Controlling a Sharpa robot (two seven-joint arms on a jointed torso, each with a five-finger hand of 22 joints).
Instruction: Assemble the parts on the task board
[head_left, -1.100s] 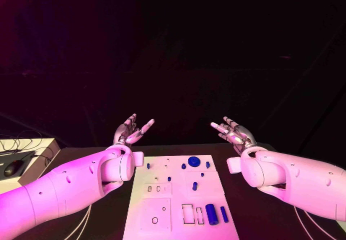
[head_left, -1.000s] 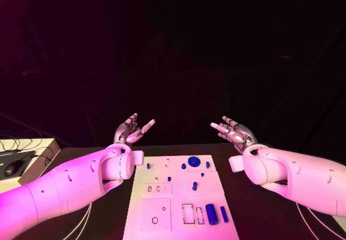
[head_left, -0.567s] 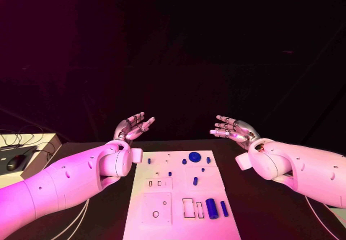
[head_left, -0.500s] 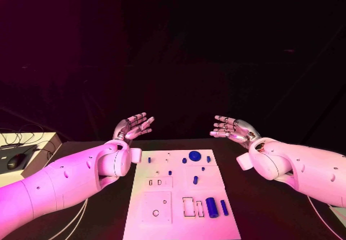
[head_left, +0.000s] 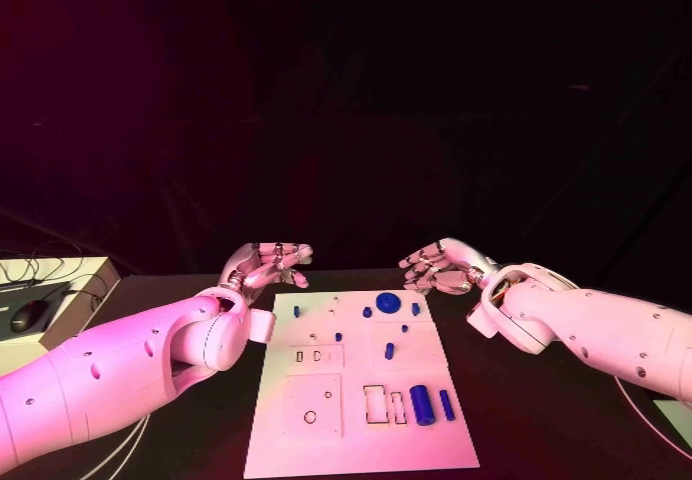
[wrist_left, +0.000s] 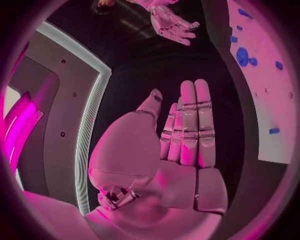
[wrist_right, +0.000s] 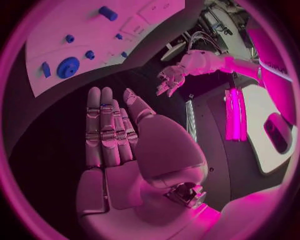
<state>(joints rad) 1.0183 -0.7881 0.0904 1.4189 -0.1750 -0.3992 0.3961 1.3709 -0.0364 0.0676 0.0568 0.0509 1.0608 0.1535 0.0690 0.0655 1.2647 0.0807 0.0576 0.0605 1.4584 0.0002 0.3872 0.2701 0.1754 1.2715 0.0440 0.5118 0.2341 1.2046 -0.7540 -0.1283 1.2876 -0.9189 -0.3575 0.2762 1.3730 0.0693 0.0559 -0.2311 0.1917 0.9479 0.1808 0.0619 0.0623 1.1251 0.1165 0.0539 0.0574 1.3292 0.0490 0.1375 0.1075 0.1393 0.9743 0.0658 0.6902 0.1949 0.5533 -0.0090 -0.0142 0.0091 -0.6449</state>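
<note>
Both robot hands have moved toward the far end of the board (head_left: 361, 400) since a second ago. Left robot hand (head_left: 264, 266) and right robot hand (head_left: 441, 268) hover empty, fingers partly curled. Blue parts (head_left: 421, 403) lie on the board, mid-worktop (head_left: 548, 420).

The right hand (wrist_right: 122, 145) is held with fingers partly curled and nothing grasped. Beyond its fingertips the task board (wrist_right: 131, 32) is seen, with a round blue part (wrist_right: 67, 66) nearest. The left hand (wrist_right: 170, 79) is raised opposite.
</note>
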